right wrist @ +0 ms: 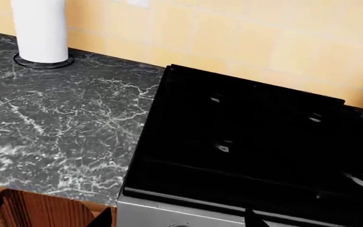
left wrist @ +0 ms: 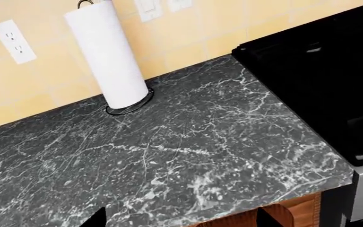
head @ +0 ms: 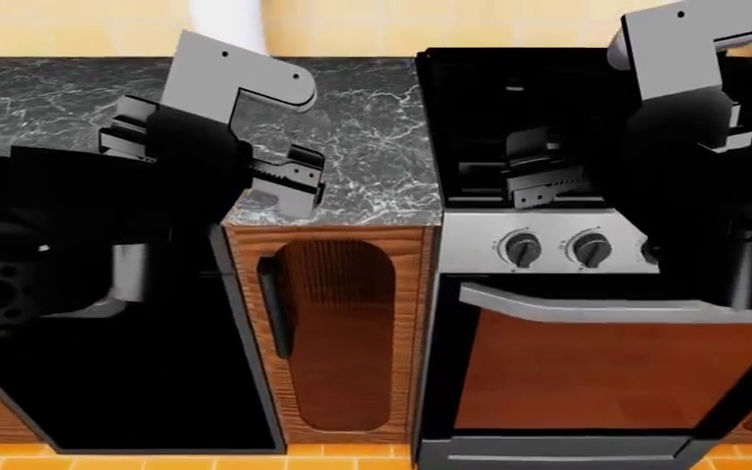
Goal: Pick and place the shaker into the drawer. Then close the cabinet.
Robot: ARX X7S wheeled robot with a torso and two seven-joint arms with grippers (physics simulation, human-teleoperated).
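Left gripper hovering over the front edge of the marble counter, fingers apart, nothing between them; right gripper hovering over the black stovetop, jaws also apart and empty. Largest in the head view: stove at right, with reddish-brown oven door, silver handle and round knobs. Next, wooden cabinet front at centre, tall rounded panel, dark vertical handle on its left edge, no interior visible. Dark arm body filling the middle left, hiding whatever lies there. At top left, white paper towel roll upright on a black ring base, touching the counter near the yellow tiled wall. Smallest: white wall outlet. Shaker and drawer: cannot tell where, neither visible in any view.
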